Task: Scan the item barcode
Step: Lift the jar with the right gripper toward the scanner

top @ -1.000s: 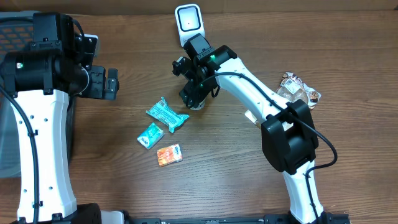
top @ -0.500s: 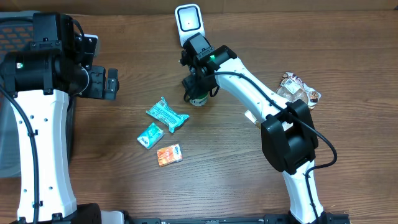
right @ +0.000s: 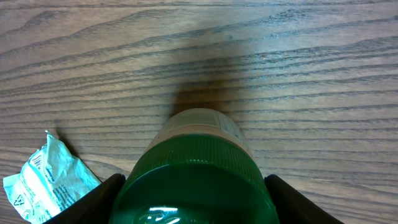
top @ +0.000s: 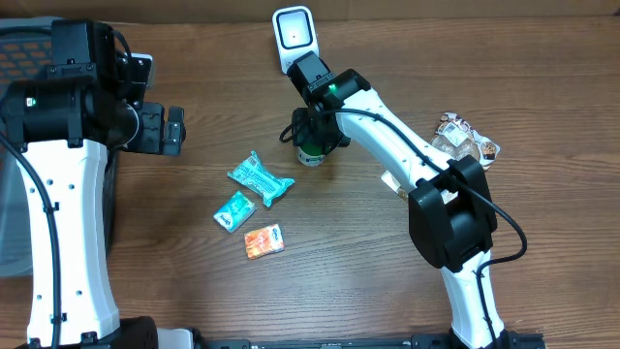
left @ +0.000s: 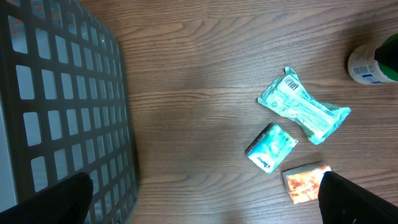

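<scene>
The right gripper (right: 194, 202) pinches the upright bottle (top: 310, 155) by its green cap, near the worktop's middle. The left gripper (top: 172, 131) gapes wide, empty. The bottle looks rigid, light and smooth, so the cap seems a fair hold.

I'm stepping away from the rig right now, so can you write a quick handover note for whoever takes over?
Grippers: the left gripper is open and empty, hovering beside the basket. The right gripper is closed on the bottle at its green cap.
Things: the bottle stands on the table just in front of the scanner. The teal packet, small teal pack and orange pack lie loose mid-table.
Done: bottle gripped.
Left: lift it and show its barcode to the scanner.
</scene>
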### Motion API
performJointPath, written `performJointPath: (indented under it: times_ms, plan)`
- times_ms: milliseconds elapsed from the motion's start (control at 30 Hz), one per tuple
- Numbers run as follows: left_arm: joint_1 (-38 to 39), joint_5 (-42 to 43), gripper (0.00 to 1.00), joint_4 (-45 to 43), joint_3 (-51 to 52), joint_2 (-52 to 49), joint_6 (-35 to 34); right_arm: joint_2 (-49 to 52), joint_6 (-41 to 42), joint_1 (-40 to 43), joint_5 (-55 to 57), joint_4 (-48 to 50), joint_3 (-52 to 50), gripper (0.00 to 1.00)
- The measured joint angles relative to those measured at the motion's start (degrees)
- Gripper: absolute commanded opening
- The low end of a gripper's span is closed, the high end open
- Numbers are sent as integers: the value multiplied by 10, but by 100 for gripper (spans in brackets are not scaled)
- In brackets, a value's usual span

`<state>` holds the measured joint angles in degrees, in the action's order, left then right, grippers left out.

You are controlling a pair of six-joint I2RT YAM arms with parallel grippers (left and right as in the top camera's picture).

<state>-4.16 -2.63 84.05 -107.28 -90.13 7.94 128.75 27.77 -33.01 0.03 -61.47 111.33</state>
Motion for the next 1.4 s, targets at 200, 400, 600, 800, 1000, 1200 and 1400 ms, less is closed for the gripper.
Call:
performJointPath:
  times_ms: [200,400,600,800,1000,1200,1400]
  plan:
    - [0,0,100,0,0,0,0,0,-61,0,-5,-2,0,72]
    - [0,0,100,0,0,0,0,3,-128,0,-12,-12,-3,79]
    - [0,0,100,0,0,0,0,3,-190,0,-13,-18,-3,79]
    - [0,0,100,0,0,0,0,3,-267,0,-13,-24,-3,75]
    - [0,0,100,0,0,0,0,3,-323,-1,-13,-25,-3,67]
    - [0,0,100,0,0,0,0,3,-336,-1,-13,-25,-2,56]
    - [0,0,99,0,0,0,0,3,-308,0,-54,-47,4,44]
